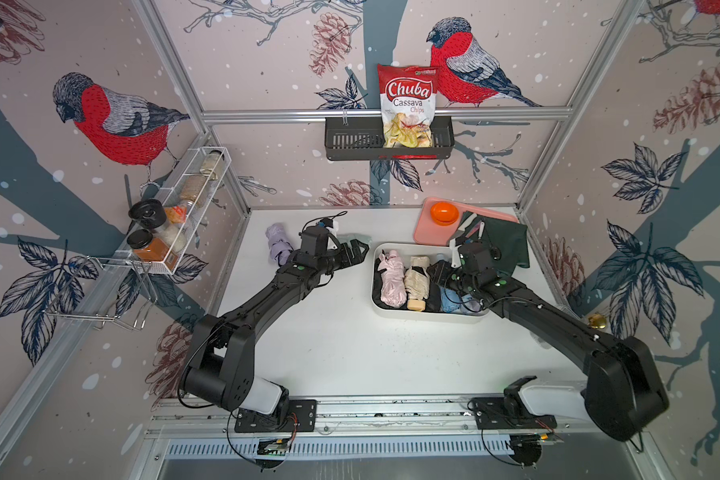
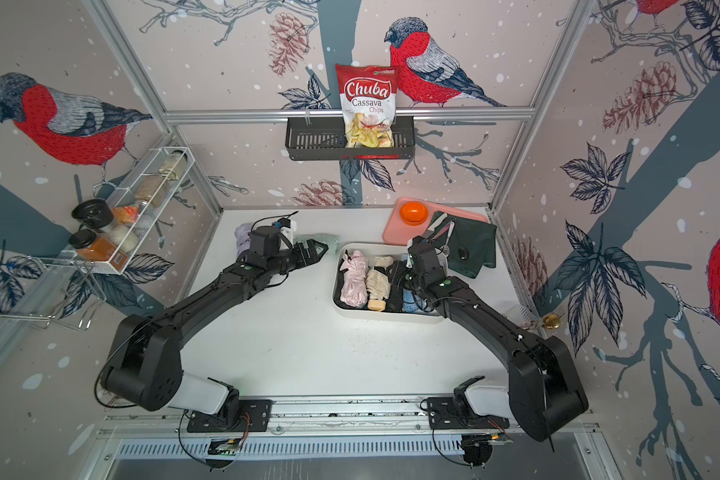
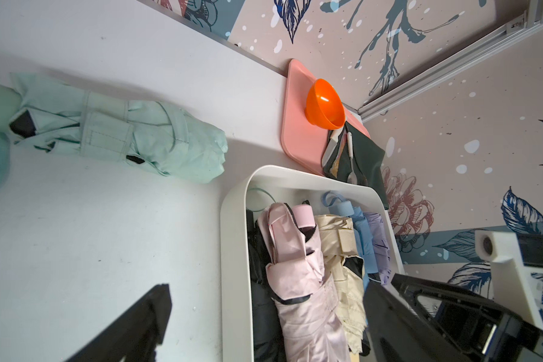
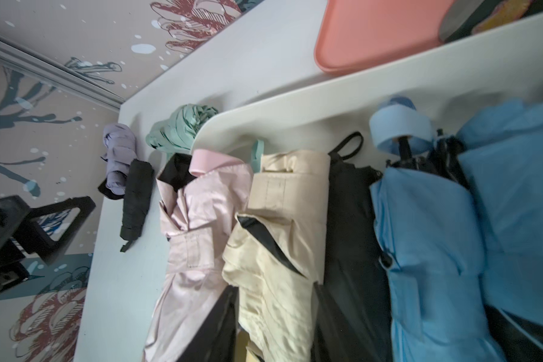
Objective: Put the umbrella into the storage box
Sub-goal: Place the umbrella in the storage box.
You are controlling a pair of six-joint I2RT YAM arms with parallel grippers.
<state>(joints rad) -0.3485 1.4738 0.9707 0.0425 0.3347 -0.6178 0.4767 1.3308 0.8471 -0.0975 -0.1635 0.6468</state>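
Note:
The cream-white storage box (image 1: 376, 291) (image 2: 336, 291) (image 3: 232, 250) sits right of centre and holds several folded umbrellas: pink (image 1: 391, 280), beige (image 4: 282, 225), black and blue (image 4: 427, 238). A mint umbrella (image 3: 116, 131) lies on the table just left of the box, with lilac (image 1: 276, 245) and black (image 4: 136, 194) ones further left. My left gripper (image 1: 360, 249) (image 3: 264, 326) hovers open by the box's left wall, near the mint umbrella. My right gripper (image 1: 437, 272) (image 4: 278, 326) is over the box with dark fingers just right of the beige umbrella, blurred against black fabric.
Behind the box lies a pink tray (image 1: 425, 235) with an orange bowl (image 1: 444, 212) and a dark green cloth (image 1: 510, 245) carrying cutlery. A black wall basket (image 1: 350, 143) holds a chips bag. A wire spice rack (image 1: 184, 216) hangs on the left wall.

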